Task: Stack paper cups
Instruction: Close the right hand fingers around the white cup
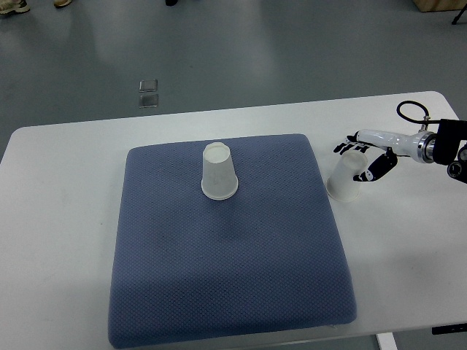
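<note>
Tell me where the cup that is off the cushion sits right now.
The second paper cup stands upside down on the white table, just past the blue cushion's right edge, with the right hand around it, still partly open.

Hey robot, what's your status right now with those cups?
Right hand partly open around cup on the table, right of the blue pad. Second cup upside down on pad, untouched. Left arm out of view. Path between them clear.

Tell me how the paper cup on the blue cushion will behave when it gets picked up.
The paper cup looks thin-walled and empty, so it is probably very light and easily crushed by a firm squeeze. It stands upside down, wide rim on the soft cushion, so it should resist tipping, though a sideways nudge might still topple it. The right robot hand is around another cup, not yet gripping it.
</note>
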You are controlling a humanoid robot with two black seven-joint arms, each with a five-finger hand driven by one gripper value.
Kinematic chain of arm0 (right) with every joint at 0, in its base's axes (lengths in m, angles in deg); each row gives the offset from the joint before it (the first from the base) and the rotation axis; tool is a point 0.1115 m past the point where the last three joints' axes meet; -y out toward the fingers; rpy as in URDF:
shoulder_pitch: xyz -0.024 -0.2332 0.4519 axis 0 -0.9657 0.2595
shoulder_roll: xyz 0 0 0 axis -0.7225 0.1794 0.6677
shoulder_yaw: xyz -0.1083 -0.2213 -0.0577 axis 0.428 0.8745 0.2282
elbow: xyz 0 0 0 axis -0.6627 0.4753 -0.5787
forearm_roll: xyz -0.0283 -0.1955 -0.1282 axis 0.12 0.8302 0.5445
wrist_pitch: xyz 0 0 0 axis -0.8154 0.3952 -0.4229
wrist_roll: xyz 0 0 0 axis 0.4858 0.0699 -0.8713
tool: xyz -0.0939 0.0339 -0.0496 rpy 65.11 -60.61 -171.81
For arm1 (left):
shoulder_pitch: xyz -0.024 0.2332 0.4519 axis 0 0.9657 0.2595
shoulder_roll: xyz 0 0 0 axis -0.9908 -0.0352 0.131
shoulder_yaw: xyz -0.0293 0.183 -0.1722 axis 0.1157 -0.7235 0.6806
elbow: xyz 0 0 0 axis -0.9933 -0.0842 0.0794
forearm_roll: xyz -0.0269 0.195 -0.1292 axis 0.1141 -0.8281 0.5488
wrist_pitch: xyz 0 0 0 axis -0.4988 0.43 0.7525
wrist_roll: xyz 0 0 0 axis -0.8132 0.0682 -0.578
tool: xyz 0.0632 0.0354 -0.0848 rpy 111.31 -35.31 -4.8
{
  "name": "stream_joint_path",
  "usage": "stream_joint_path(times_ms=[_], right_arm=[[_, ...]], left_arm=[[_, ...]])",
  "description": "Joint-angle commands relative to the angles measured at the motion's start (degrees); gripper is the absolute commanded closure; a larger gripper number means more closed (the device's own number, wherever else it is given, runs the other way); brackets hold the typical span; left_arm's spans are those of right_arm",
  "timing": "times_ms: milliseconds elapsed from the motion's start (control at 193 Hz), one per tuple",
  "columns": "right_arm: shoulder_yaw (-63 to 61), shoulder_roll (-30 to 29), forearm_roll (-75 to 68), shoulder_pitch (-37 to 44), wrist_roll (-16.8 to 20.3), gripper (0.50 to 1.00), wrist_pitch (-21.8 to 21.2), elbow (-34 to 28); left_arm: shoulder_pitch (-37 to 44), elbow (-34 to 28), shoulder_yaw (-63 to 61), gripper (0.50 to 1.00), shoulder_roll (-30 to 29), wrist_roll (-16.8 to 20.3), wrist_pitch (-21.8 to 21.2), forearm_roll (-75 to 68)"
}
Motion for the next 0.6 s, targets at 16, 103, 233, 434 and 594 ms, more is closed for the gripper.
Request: stream_joint_path(times_ms=[16, 103, 233, 434, 594], right_arm=[[0.0, 0.0, 0.1, 0.0, 0.0, 0.732, -0.1, 0.0], [0.0, 0.0, 0.0, 0.0, 0.0, 0.732, -0.2, 0.0], [0.0, 0.1, 0.1, 0.0, -0.1, 0.734, -0.2, 0.0], [0.0, 0.0, 0.2, 0.0, -0.1, 0.777, -0.2, -0.2], [0.0, 0.1, 0.4, 0.0, -0.1, 0.814, -0.2, -0.2]], left_arm=[[0.0, 0.0, 0.0, 0.500, 0.0, 0.0, 0.0, 0.0], [-0.1, 0.0, 0.0, 0.500, 0.0, 0.0, 0.0, 0.0], [0.0, 0.0, -0.1, 0.500, 0.0, 0.0, 0.0, 0.0], [0.0, 0.0, -0.1, 0.500, 0.0, 0.0, 0.0, 0.0], [0.0, 0.0, 0.0, 0.500, 0.0, 0.0, 0.0, 0.0]])
